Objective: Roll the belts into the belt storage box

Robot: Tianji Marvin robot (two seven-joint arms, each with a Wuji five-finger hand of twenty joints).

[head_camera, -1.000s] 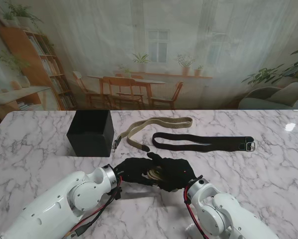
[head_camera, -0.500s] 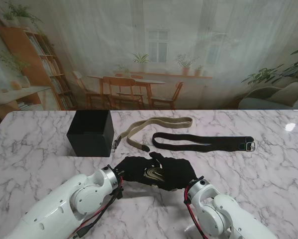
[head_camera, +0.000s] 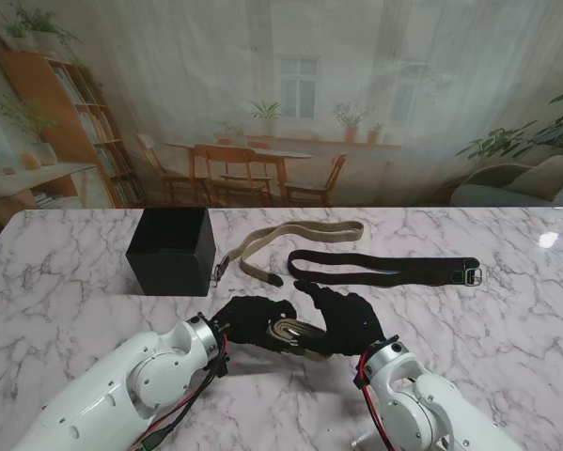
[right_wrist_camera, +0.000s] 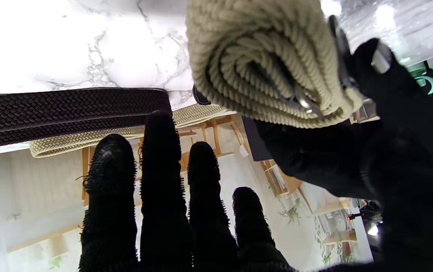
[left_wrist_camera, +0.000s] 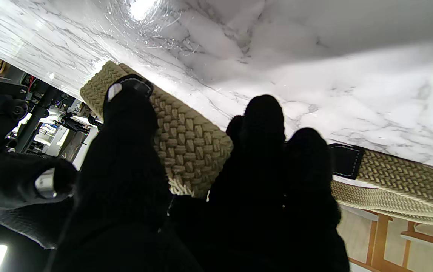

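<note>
A: What has changed since half a second ago?

B: The right hand (head_camera: 342, 318) has come off the rolled belt (head_camera: 288, 331). Before, both gloves covered it. Now you see the right fingers (right_wrist_camera: 165, 181) straight and spread, holding nothing, pointing toward 10 o'clock just right of the roll. The left hand (head_camera: 255, 320) has stayed closed on the roll, near the table's 6 o'clock edge.

A: What do the wrist cameras give you that the stand view does not?

B: The right wrist view shows the end of the roll (right_wrist_camera: 273, 71): a tight spiral of cream braid with a metal buckle part in the coils, and the left glove wrapped round its side. The left wrist view shows the woven outer face (left_wrist_camera: 178, 139) pinched between thumb and fingers (left_wrist_camera: 265, 124), right at the marble. You see the spiral only small from the stand; there the roll is a pale coil between the gloves.

A: And around them?

B: The black box (head_camera: 171, 250) stands at about 10 o'clock from the hands, well apart. A loose tan belt (head_camera: 295, 240) lies at 12 o'clock, its buckle end just beside the box. A dark belt (head_camera: 384, 268) lies folded flat at 1 o'clock. Both loose belts lie between the hands and the far edge of the table (head_camera: 507, 319); the tan one lies toward the box.
</note>
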